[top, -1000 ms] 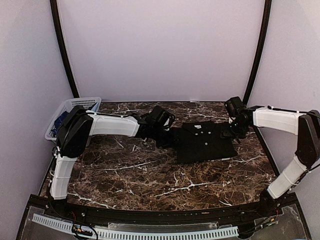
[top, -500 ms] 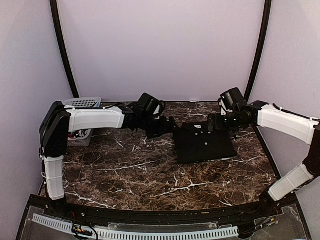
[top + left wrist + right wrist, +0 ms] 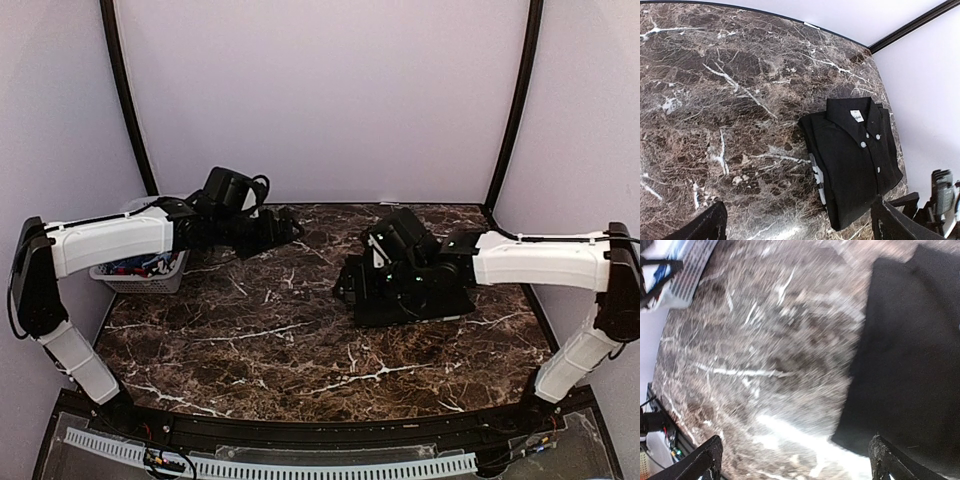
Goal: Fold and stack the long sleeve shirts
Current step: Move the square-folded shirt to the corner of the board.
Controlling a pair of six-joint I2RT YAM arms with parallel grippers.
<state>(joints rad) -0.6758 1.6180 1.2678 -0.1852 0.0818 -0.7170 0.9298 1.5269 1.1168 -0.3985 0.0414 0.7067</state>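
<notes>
- The marble table [image 3: 250, 340] lay mostly bare from 5 round to 9 o'clock in the top view. That gave wide room for sweeping moves, but its raised black border at 12 and 3 o'clock ran close to the stack.
- The black shirt [image 3: 855, 160] lay folded flat at about 2 o'clock, collar and white buttons up. It looked light, soft and floppy, so it would likely sag and unfold if lifted by one corner. A better hold would be a pinch on both sides of a folded edge.
- The white basket [image 3: 140, 280] sat at 9 o'clock on the table's edge, well apart from the shirts.
- The checked shirt [image 3: 816, 175] showed only as a thin strip under the black one's side, apparently folded beneath it.
- The right gripper [image 3: 797, 457] hovered over the stack's 9 o'clock edge, fingers spread wide and holding nothing.
- The left gripper [image 3: 800, 222] hung near 11 o'clock, fingers likewise spread and bare.
</notes>
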